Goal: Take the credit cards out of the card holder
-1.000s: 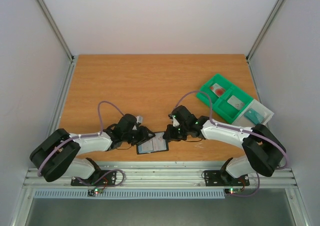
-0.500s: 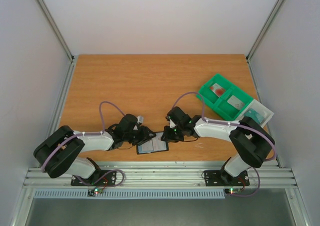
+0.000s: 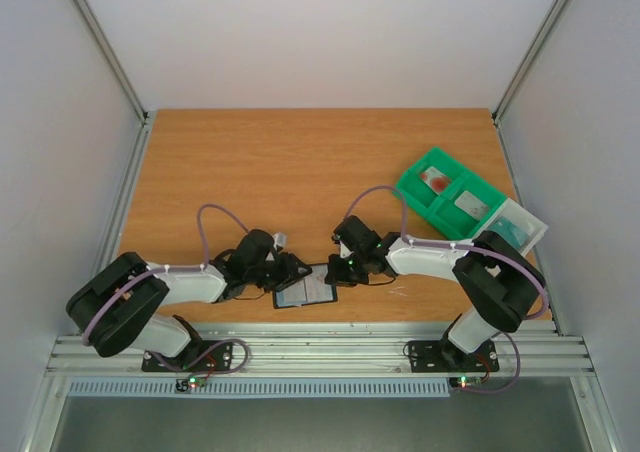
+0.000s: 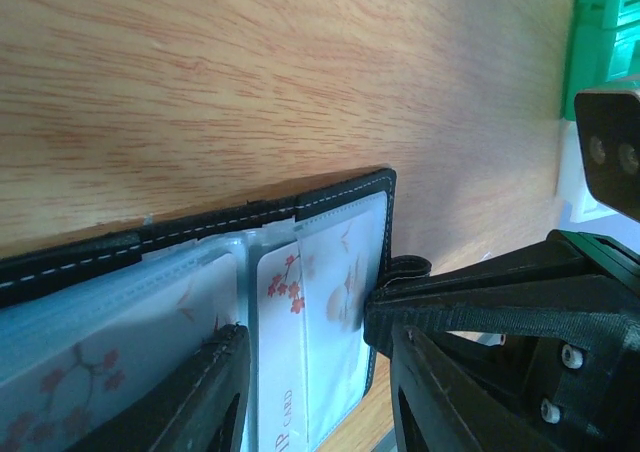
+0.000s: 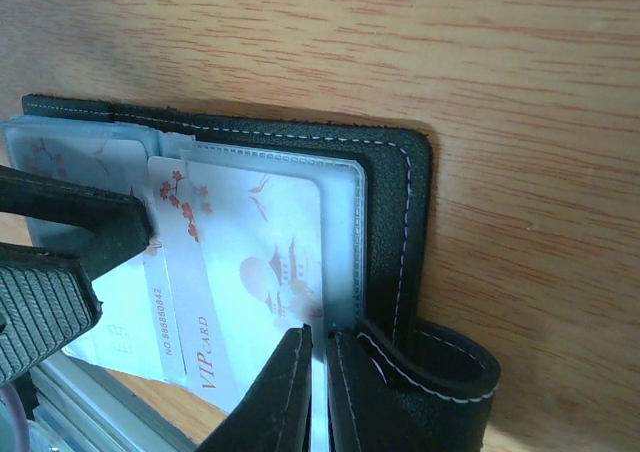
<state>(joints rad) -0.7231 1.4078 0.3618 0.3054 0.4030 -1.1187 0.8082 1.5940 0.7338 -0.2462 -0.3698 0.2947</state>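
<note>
I see the open card holder [image 3: 304, 292] lying at the tabltop's [image 3: 300, 172] near edge, my right hand [image 5: 318, 357] pinching a credit card's [image 5: 255, 272] edge, my left hand [image 4: 310, 372] spread over the sleeves.

Black white-stitched card holder [image 5: 395, 202], pale credit cards [image 5: 250, 262] with red blossoms, green tray [image 3: 450, 197]

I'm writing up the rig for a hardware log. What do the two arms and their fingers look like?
Both arms pair white link shells with black joint housings. A thin mauve cable loops off each, and small green lights glow near the wrists. The left gripper and right gripper are black. Up close, the fingers are matte black plastic with a ribbed grip face, and screw heads show on the opposite gripper's body.
</note>
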